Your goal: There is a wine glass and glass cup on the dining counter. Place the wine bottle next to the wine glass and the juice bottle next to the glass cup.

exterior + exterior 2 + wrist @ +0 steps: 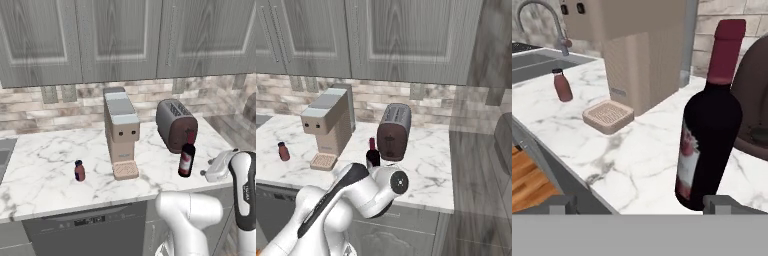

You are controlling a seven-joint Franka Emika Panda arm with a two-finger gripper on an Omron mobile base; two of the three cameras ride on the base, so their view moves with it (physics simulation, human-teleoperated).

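Two bottles wait on the tabletop (55,165), and we've got the pincer (639,205) spread wide beside the wine bottle (708,130) by the toaster (175,124), so we should centre on its body before squeezing.

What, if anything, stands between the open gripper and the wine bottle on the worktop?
Nothing visible. In the hand view the gripper is open and the wine bottle stands upright just ahead of it on the marble worktop. The toaster sits close behind the bottle; the coffee machine and juice bottle are off to one side.
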